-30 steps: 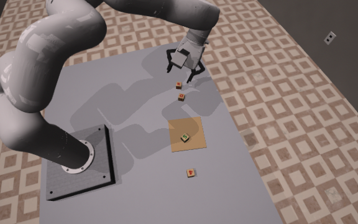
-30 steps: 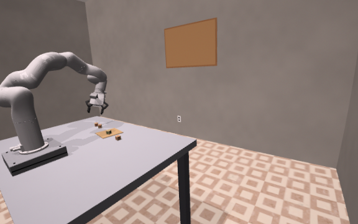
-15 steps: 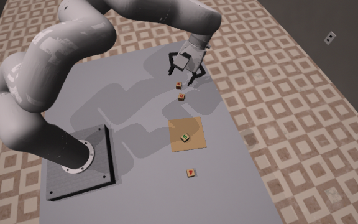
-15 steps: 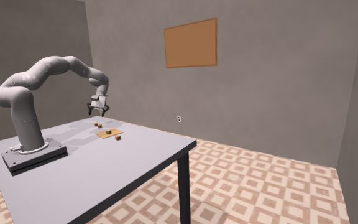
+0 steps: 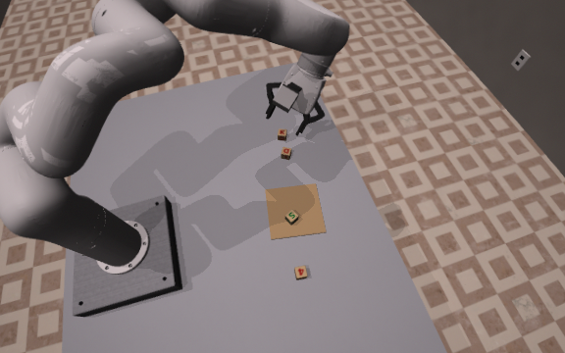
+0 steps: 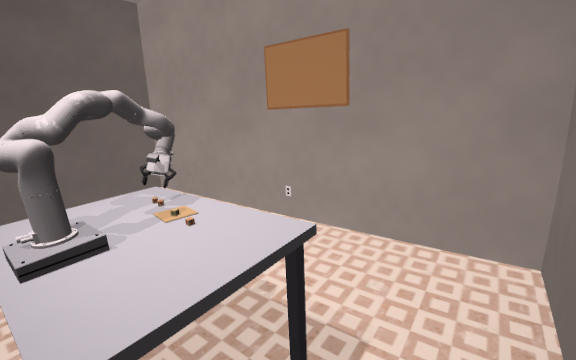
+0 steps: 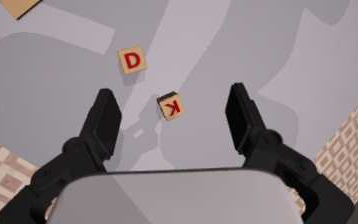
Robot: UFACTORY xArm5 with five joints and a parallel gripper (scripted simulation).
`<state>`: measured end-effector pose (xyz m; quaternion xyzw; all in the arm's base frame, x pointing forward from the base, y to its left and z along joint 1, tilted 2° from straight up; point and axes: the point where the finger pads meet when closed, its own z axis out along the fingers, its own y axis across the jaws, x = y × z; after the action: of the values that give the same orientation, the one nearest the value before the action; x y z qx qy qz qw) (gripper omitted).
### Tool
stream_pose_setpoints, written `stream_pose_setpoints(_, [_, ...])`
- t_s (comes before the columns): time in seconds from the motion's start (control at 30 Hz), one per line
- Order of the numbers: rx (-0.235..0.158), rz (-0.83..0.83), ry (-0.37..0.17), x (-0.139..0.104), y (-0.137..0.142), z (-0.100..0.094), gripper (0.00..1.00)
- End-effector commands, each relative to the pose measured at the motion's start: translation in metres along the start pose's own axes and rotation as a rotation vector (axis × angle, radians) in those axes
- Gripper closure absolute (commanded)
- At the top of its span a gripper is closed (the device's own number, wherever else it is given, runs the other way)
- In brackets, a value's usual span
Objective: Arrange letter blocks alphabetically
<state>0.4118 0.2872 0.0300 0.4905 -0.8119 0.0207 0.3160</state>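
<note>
My gripper [image 5: 283,125] [image 6: 155,185] [image 7: 172,99] is open and empty, above the table near the block with a red K [image 5: 282,134] [image 6: 154,200] [image 7: 172,107]. In the wrist view this block lies between the fingers' outlines, below them. The red D block [image 5: 285,153] [image 6: 160,202] [image 7: 132,60] lies beside it, apart from it and off the mat. The tan mat [image 5: 282,196] [image 6: 188,212] [image 7: 20,6] lies flat. The green S block [image 5: 291,217] [image 6: 174,212] lies on it, turned diagonally. The red 4 block [image 5: 301,273] [image 6: 190,221] lies off the mat's opposite side.
The robot's base plate [image 5: 126,289] [image 6: 63,255] stands on the grey table [image 5: 243,314] [image 6: 168,270], on the near side of the mat. The table's far edge runs beyond the blocks and mat. The arm casts shadows over the K and D blocks' area and part of the mat.
</note>
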Motion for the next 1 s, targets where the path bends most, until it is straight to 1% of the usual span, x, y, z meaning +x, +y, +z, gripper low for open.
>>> stream_pose_setpoints(0.0, [0.002, 0.0, -0.004, 0.0, -0.0001, -0.002, 0.0])
stream_pose_setpoints(0.97, [0.002, -0.009, -0.007, 0.0012, -0.0009, -0.0031, 0.0])
